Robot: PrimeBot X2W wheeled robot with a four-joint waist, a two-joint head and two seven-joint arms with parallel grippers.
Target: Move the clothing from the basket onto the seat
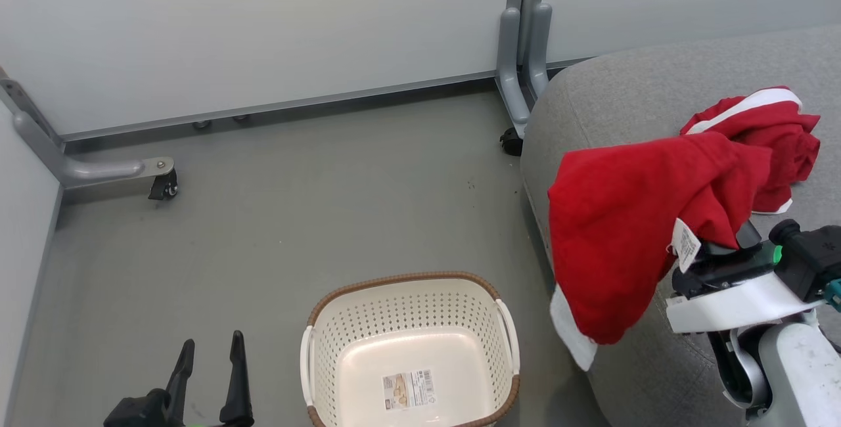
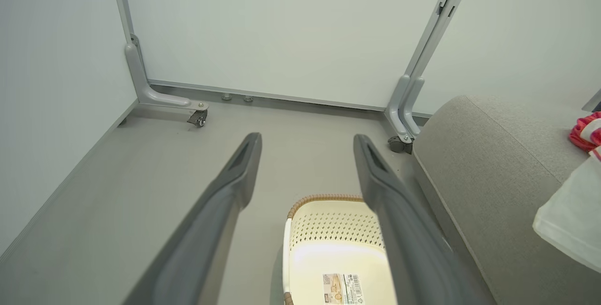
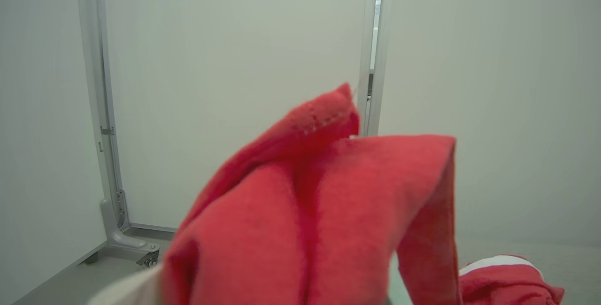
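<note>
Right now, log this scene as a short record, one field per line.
basket: on the floor, empty but for a sticker on its bottom
seat: right of the basket
held garment: red, hanging from the right jaws over the seat's edge, white tag showing
second garment: red with a white stripe, lying on the seat
left jaws: open, empty, left of the basket
right jaws: shut on held garment, covered by it
left to do: lay held garment on seat
</note>
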